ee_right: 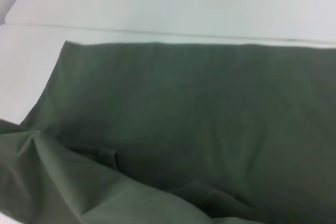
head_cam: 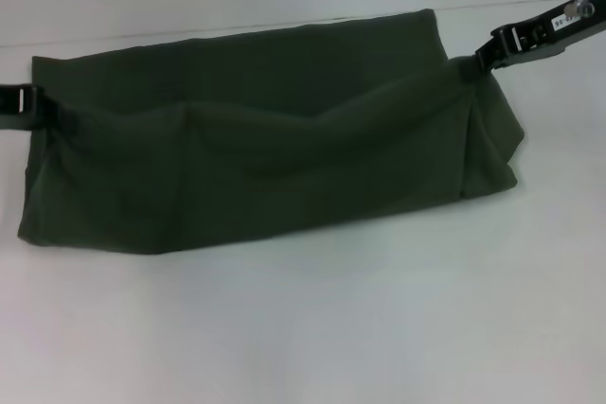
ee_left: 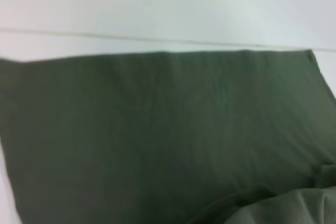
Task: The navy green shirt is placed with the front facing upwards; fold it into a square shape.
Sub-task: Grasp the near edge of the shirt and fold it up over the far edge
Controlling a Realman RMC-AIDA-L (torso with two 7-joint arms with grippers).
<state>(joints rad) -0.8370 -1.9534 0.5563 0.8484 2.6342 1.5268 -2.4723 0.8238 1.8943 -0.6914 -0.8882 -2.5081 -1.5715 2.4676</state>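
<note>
At opposite shirt ends, left pincer and right pincer grip cloth.

The navy green shirt fills most of the left wrist view, plain side up on the white table, with a raised fold nearest the camera.

soft even light, slightly blurred, dim
</note>
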